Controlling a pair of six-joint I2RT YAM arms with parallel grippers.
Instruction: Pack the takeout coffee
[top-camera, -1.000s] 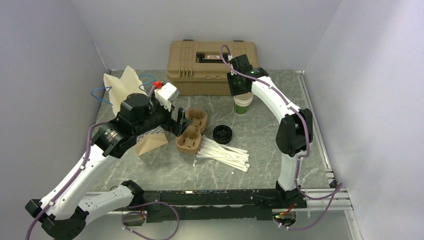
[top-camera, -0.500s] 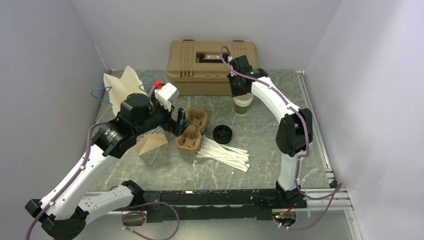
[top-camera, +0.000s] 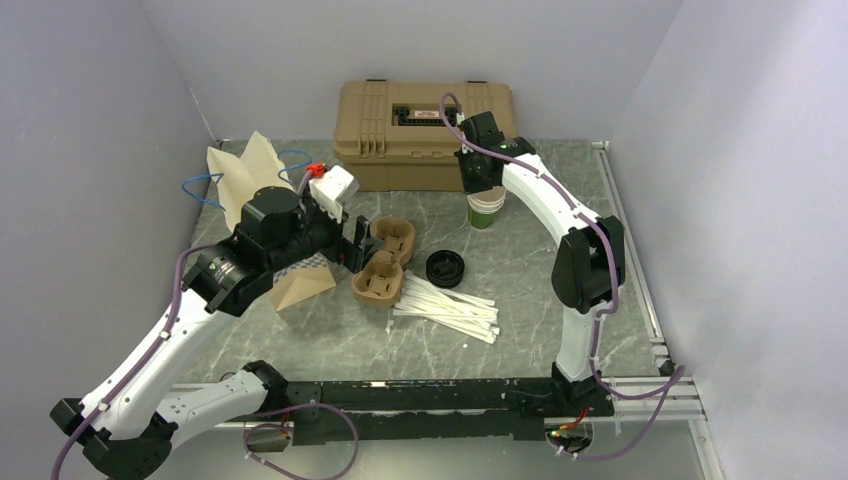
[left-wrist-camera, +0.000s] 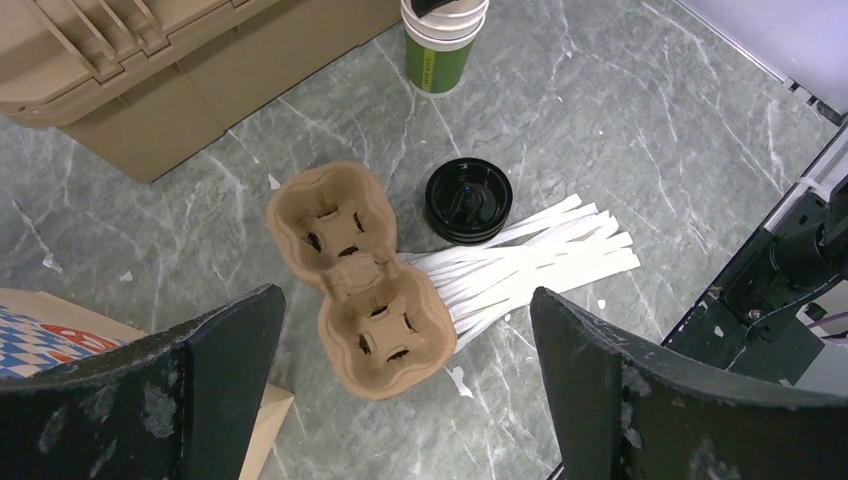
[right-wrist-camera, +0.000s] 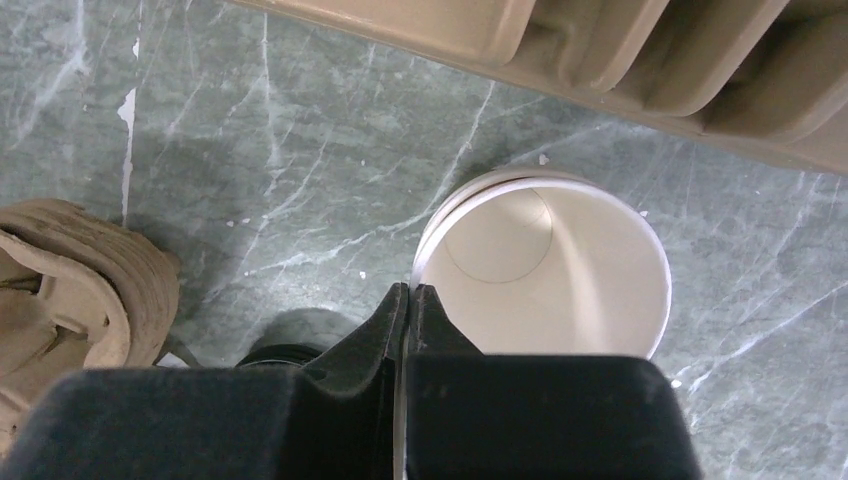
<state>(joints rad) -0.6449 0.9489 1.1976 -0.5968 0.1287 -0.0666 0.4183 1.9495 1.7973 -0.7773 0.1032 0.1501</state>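
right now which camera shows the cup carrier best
Left wrist view: the cup carrier lies whole and centred, both pockets open to the camera. The top external view shows it small, with the left gripper at its edge; the right wrist view catches only a corner.

left arm (top-camera: 150, 350): white shell links, black joint housings, a purple cable (top-camera: 178, 290) along its length; mounted at the left end of the black base rail (top-camera: 420, 395).
right arm (top-camera: 540, 195): same white links, black joints, purple cable, green light (top-camera: 505, 143) by the wrist; mounted at the rail's right end.
left pincer (left-wrist-camera: 405, 293): broad black fingers (left-wrist-camera: 215, 390), scuffed grey.
right pincer (right-wrist-camera: 408, 292): black wedge fingers (right-wrist-camera: 380, 335), matt, tapering to thin tips.
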